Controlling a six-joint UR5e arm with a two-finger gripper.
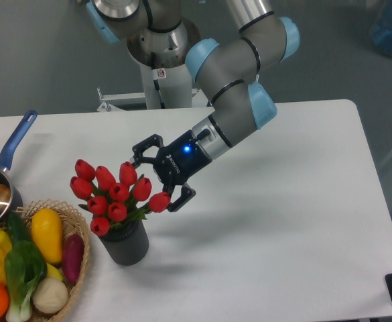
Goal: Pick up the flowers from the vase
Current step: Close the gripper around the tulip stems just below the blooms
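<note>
Spreading wide, my gripper [157,176] hangs just right of the flowers [117,192], one finger near the rightmost bud. White lettering on its black body is too small to read; a blue light glows there. The red tulips stand in the vase [126,245] on the table [283,221], beside a wicker basket [75,282].

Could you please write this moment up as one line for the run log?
phase: approach | gripper: open, at right edge of flowers, no grasp yet | flowers: in vase | vase: upright on table
</note>
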